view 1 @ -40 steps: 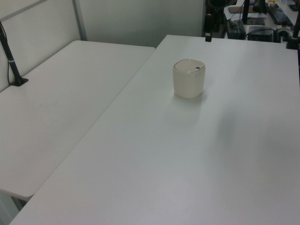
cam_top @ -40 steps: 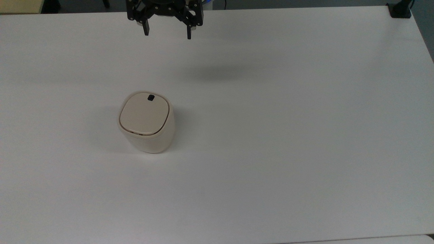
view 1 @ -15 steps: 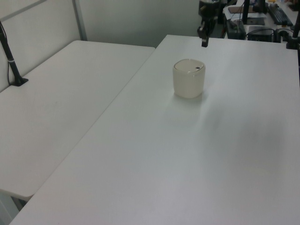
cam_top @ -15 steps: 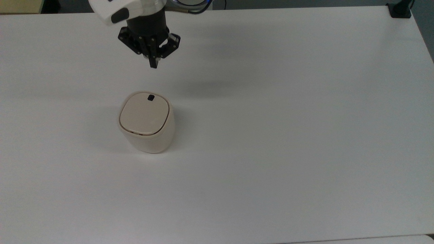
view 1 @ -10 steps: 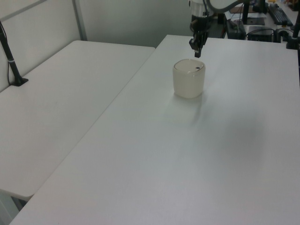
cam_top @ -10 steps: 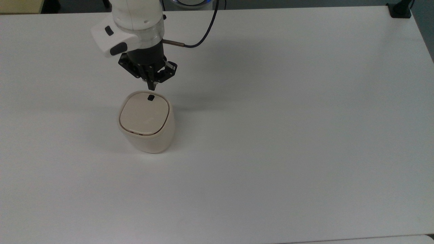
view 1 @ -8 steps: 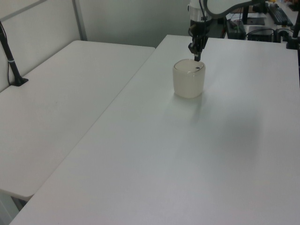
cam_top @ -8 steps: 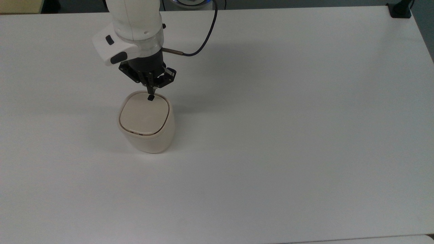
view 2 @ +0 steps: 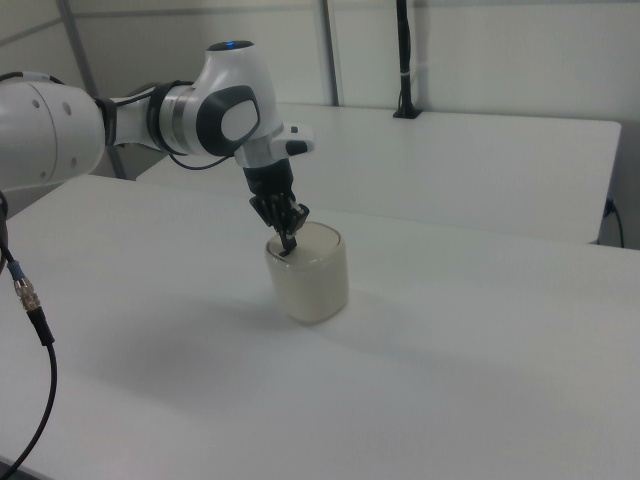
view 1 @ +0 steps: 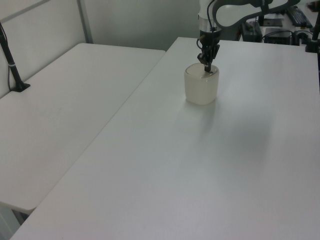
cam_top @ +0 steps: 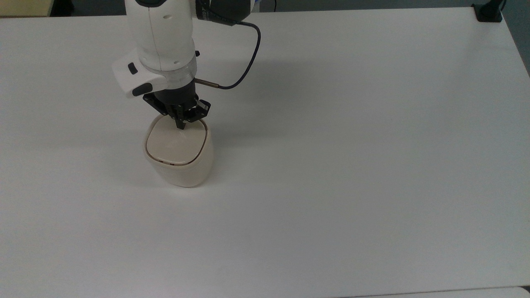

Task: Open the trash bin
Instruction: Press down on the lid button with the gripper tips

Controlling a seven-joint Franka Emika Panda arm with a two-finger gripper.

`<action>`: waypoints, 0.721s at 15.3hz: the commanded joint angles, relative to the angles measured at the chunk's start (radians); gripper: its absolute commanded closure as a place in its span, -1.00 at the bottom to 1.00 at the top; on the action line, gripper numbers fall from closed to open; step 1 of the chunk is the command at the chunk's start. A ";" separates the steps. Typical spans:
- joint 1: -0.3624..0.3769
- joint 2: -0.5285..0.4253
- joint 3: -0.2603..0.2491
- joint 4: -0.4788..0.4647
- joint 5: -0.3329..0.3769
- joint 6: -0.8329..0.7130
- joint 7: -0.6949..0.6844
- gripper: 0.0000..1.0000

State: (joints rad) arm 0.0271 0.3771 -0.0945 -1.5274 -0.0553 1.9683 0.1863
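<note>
While the bin (cam_top: pixel 179 153) stands on the white table (cam_top: pixel 352 165), lid flat, the gripper (cam_top: pixel 181 125) points down with fingers pressed together, tips touching the lid's edge nearest the arm (cam_top: pixel 161 37).

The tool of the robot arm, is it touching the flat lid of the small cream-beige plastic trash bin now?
Touching. In the right view the shut tool tip meets the small cream-beige plastic trash bin at its lid edge, with no gap; the left view agrees.
</note>
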 commanded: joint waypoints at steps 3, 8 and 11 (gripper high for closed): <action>0.005 0.015 -0.005 -0.030 -0.015 0.017 0.022 1.00; 0.004 -0.007 -0.004 -0.004 -0.012 0.001 0.021 1.00; 0.013 -0.073 0.009 0.007 -0.009 -0.060 0.013 1.00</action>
State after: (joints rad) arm 0.0285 0.3716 -0.0941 -1.5191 -0.0556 1.9682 0.1871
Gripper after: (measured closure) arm 0.991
